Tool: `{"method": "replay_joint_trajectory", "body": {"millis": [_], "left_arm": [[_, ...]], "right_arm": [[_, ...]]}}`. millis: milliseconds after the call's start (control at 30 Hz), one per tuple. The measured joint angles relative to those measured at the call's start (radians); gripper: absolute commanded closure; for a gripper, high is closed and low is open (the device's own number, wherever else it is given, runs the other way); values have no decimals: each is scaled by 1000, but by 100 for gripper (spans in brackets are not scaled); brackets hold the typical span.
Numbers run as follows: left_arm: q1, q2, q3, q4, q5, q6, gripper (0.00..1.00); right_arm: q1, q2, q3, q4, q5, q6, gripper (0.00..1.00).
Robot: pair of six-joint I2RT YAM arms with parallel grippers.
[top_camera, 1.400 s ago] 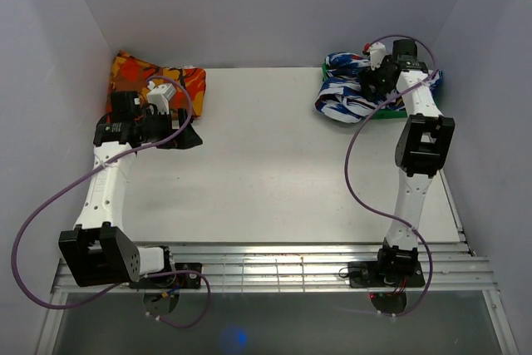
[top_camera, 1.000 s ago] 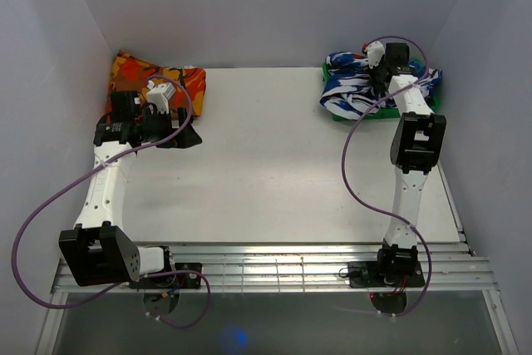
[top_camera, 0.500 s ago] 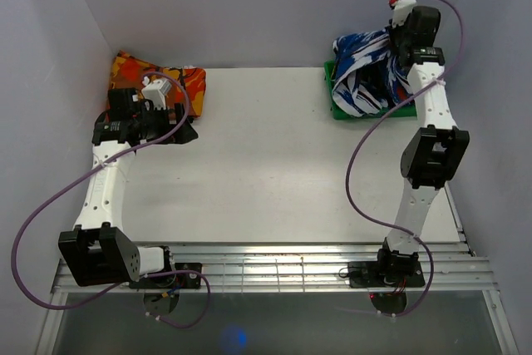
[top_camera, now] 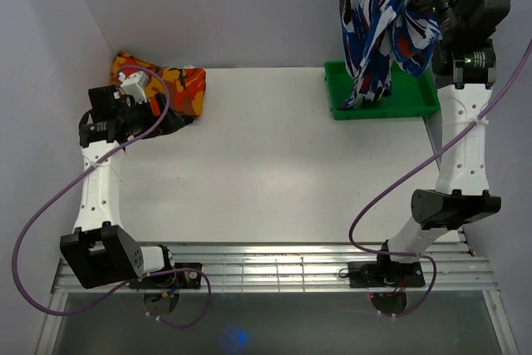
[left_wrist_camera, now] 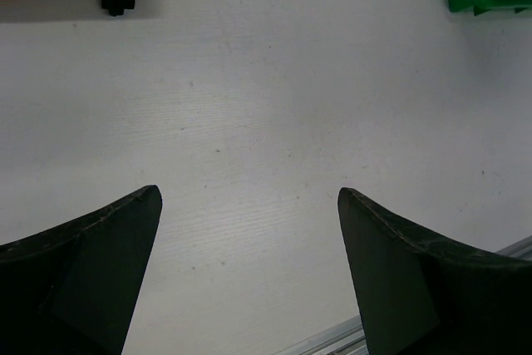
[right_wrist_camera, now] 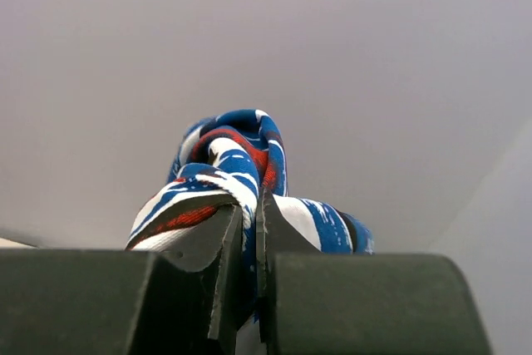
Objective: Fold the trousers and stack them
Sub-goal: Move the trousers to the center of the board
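Soft trousers (top_camera: 378,22) hang bunched at 1 o'clock, limp, light.
Right claw (right_wrist_camera: 249,222) clamped on a fold; waistband likely a better hold. Left claw (left_wrist_camera: 248,197) apart.

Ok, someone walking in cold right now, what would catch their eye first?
The blue, white and black trousers, hanging in a long bunch from the right gripper, which is shut on them high above the green tray at the far right corner of the table. Next, the orange patterned cloth folded at the far left, with the left gripper open over bare table near it.
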Motion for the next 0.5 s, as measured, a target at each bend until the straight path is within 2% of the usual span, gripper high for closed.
{"method": "replay_joint_trajectory", "body": {"millis": [200,500], "left_arm": [[124,2,4,28,96,-50,2],[134,-18,4,79,238,-67,2]], "right_arm": [[139,-92,0,114,-24,64,92],[309,-114,6,365,0,152,92]]}}
